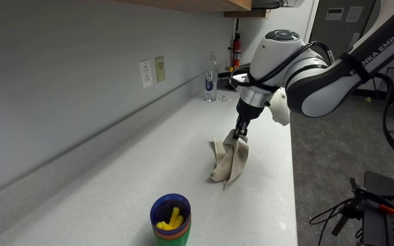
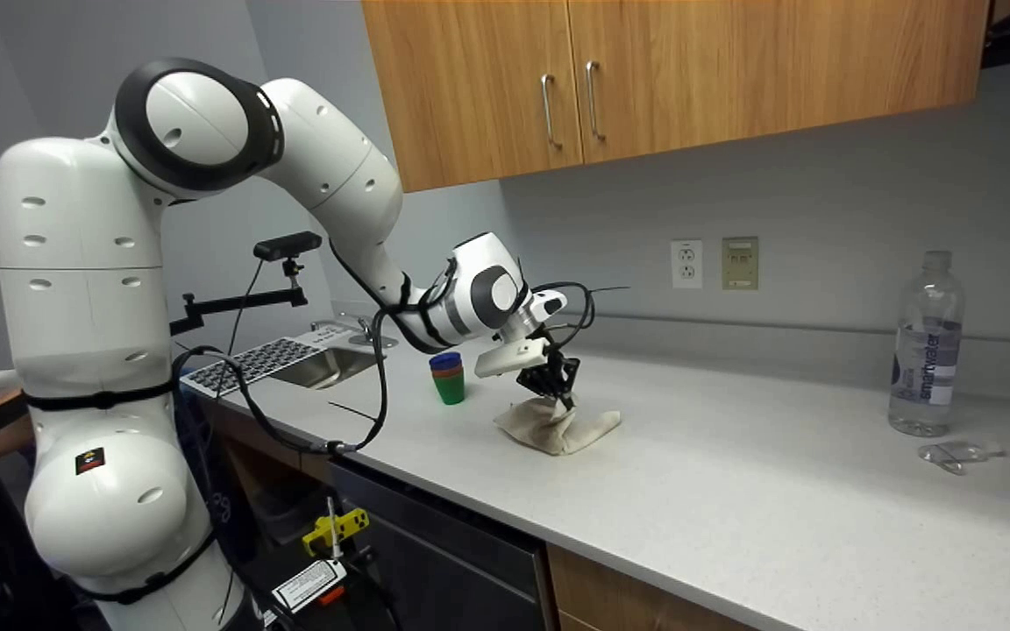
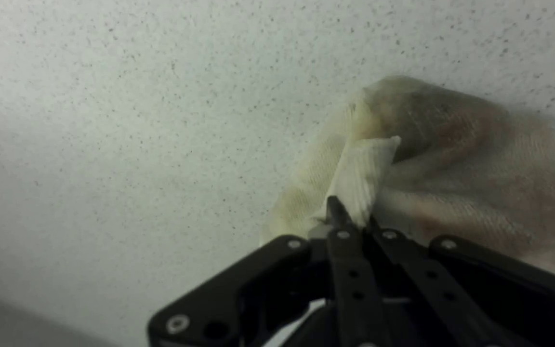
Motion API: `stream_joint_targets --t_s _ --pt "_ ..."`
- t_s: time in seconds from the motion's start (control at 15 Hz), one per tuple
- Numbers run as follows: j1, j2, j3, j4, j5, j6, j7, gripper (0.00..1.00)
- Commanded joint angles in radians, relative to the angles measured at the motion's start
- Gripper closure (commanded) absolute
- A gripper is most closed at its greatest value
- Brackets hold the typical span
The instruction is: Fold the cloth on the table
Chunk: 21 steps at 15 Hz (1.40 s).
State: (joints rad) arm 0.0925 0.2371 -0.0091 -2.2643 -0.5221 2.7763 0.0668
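The beige cloth is bunched up on the white table, with one part drawn up into a peak. At that peak my gripper points down, shut on the fabric. Seen in an exterior view, the rest of the cloth spreads in loose folds on the countertop below the gripper. In the wrist view a pinched fold stands between the fingertips of the gripper, and brownish stains mark the cloth to the right. Its underside and inner layers are hidden.
Stacked cups, blue on top, hold yellow pieces near the cloth. A water bottle and a small clear plastic item stand farther along the counter. A grey wall bounds one long side; wooden cabinets hang above.
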Motion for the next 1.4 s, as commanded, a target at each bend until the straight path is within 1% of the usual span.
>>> stream_joint_targets --t_s 0.0,0.07,0.13,0.4,0.53,0.6,0.67,0.73,0.93,1.13,1.2,1.33 --pt "0.013 0.03 -0.014 0.028 -0.027 0.028 0.043 0.71" --pt "0.013 0.033 -0.015 0.031 -0.029 0.031 0.047 0.69" --pt "0.015 0.036 -0.016 0.033 -0.034 0.029 0.05 0.63" --pt "0.013 0.044 -0.016 0.04 -0.037 0.041 0.043 0.31" --pt "0.015 0.05 -0.022 0.044 -0.054 0.063 0.042 0.18" --pt "0.014 0.051 -0.022 0.044 -0.059 0.075 0.042 0.09" --pt "0.014 0.053 -0.024 0.045 -0.066 0.087 0.044 0.03" --pt "0.013 0.056 -0.023 0.044 -0.064 0.101 0.047 0.0" --pt "0.009 0.06 -0.016 0.04 -0.042 0.111 0.042 0.0" --pt "-0.011 0.055 0.026 0.03 0.042 0.054 0.006 0.0" --pt "0.008 0.054 0.015 0.027 0.094 0.04 -0.021 0.0" --pt "-0.001 0.056 0.038 0.027 0.166 0.006 -0.055 0.0"
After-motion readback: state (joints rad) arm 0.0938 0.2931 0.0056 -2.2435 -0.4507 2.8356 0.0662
